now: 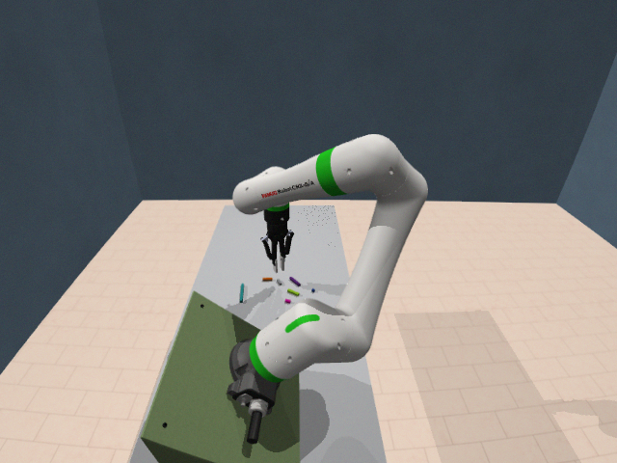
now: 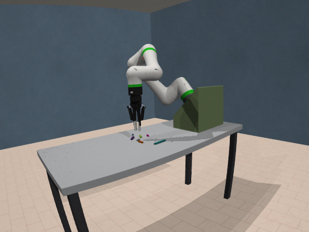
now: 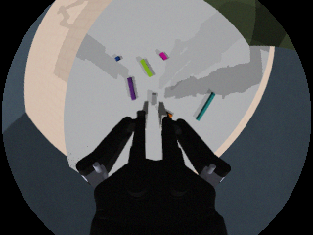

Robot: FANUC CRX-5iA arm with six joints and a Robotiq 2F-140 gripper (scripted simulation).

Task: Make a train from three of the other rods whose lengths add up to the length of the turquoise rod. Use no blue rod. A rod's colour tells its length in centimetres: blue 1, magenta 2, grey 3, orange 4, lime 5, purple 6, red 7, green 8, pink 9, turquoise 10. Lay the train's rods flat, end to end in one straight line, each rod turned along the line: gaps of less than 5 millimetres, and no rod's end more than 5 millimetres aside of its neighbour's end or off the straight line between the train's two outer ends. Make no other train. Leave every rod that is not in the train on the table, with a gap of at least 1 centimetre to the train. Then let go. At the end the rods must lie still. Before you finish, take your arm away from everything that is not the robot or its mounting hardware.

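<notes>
My gripper hangs above the table, fingers a narrow gap apart with nothing between them. The grey rod lies just beyond the fingertips in the wrist view. The orange rod lies beside it, mostly hidden by a finger in the wrist view. The purple rod, lime rod and magenta rod lie apart, at differing angles. The turquoise rod lies off to one side.
The small blue rod lies beyond the purple and lime rods. The green pedestal carries the arm's base at one end of the table. Arm shadows cross the table near the rods.
</notes>
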